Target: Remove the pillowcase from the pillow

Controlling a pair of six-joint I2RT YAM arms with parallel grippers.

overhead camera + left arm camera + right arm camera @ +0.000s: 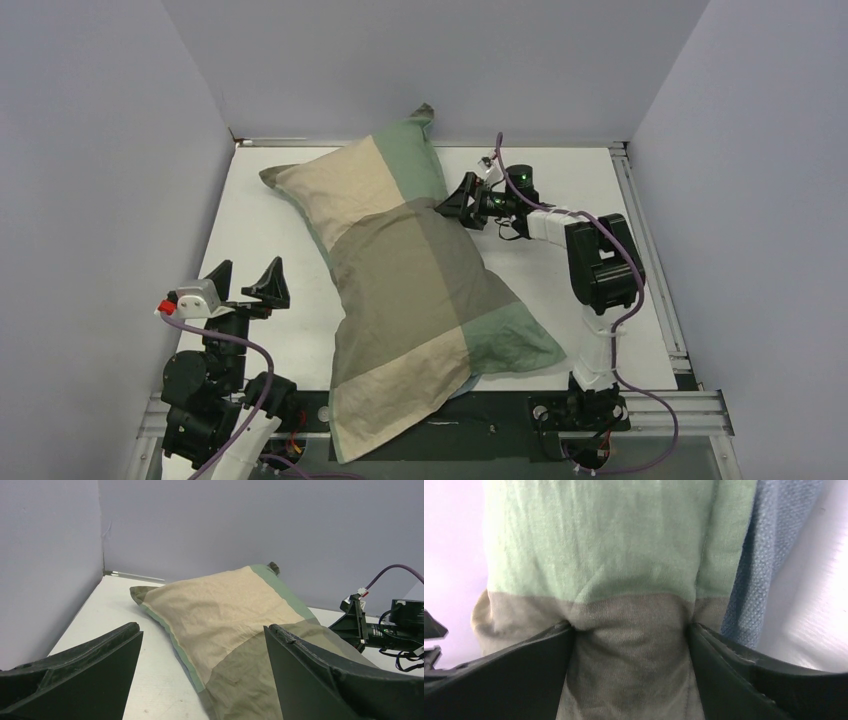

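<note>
The pillowcase (420, 270), in beige, olive and sage-green blocks, lies diagonally across the table, stuffed full. Its near end hangs over the front edge. The pillow is hidden inside it. My right gripper (449, 206) is at the pillowcase's right side near the far end. In the right wrist view its jaws (630, 627) stand wide with olive cloth (624, 650) bulging between them, and a grey-blue face (754, 570) shows at the right. My left gripper (248, 272) is open, apart from the cloth at the left. The left wrist view looks over the pillowcase (225, 610) between the left gripper's (202, 630) spread fingers.
The white table (270, 210) is walled in grey at the back and both sides. A metal rail (650, 260) runs along the right edge and another along the front (680, 405). The right arm's purple cable (640, 300) loops beside its base.
</note>
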